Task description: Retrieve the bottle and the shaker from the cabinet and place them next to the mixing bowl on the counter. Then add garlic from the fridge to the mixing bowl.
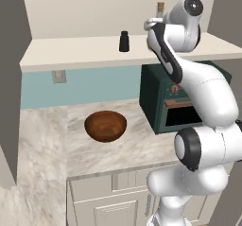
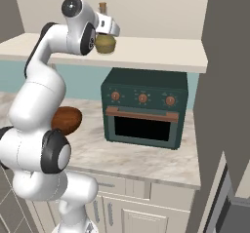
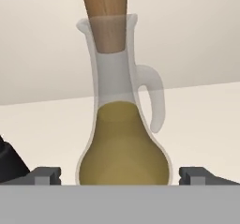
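Observation:
The bottle point(image 3: 122, 143) is a clear glass cruet with a cork stopper and yellow-olive liquid. It stands upright on the cabinet shelf point(image 1: 71, 50). My gripper point(image 3: 121, 176) is open at the shelf, one fingertip on each side of the bottle's belly and apart from the glass. From the right base view the bottle point(image 2: 105, 43) sits just beyond the hand point(image 2: 111, 28). The dark shaker point(image 1: 124, 41) stands on the same shelf, left of the hand. The brown mixing bowl point(image 1: 105, 126) rests on the marble counter below. The garlic and the fridge are out of view.
A dark green toaster oven point(image 2: 144, 107) stands on the counter point(image 1: 118, 149) under the shelf, right of the bowl. Open grey cabinet doors point(image 1: 9, 78) flank the shelf. A tall grey panel point(image 2: 224, 81) rises at the right.

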